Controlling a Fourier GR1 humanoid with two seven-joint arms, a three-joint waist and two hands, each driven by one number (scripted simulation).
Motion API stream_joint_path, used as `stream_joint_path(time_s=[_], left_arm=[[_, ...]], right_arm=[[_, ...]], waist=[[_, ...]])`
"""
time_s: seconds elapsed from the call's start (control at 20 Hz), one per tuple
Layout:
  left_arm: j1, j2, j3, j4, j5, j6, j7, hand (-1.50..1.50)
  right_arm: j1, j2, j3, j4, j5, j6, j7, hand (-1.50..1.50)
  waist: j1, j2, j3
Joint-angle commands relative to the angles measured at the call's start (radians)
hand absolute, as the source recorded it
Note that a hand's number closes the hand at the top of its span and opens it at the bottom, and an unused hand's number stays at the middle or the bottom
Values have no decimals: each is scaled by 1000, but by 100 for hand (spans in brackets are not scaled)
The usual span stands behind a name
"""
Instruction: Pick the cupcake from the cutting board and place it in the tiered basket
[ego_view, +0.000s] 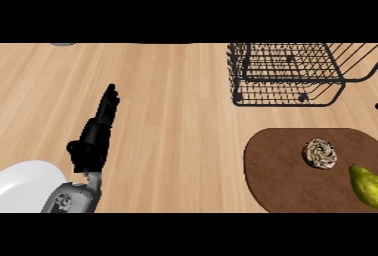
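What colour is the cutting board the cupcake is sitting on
Dark brown. The cutting board shows best in the head view, with the cupcake on it.

Light is even and bright across the pale wooden worktop (170, 125), with no hot spots or glare on the wood. Shadows are faint: only a thin dark line shows under the wire tiered basket (288, 75) and no clear shadow lies beside the left hand (100, 127). The white plate (26, 187) looks softly shaded toward its rim. The brown cutting board (295, 175) reads flat and matte.
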Motion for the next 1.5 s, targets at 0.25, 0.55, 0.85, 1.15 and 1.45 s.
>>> stream_joint_path(time_s=[0.25,0.55,0.85,1.15,1.45], left_arm=[[29,25,28,-54,21,-26,23,0],[30,11,31,-5,14,-31,-34,0],[-1,-15,8,-3,-31,-10,5,0],[-25,-6,60,11,-19,-40,15,0],[-25,-39,71,78,-11,-53,-50,0]], right_arm=[[101,-112,78,53,283,-104,-420,-150],[165,-187,192,115,401,-348,-613,-150],[191,-180,287,231,530,-628,-766,-150],[52,-98,364,445,622,-694,-725,-150],[-37,-76,411,595,652,-681,-773,-150]], waist=[[0,-5,-1],[-5,-4,-3],[-11,-7,-4],[0,-5,-5],[0,-4,-6]])
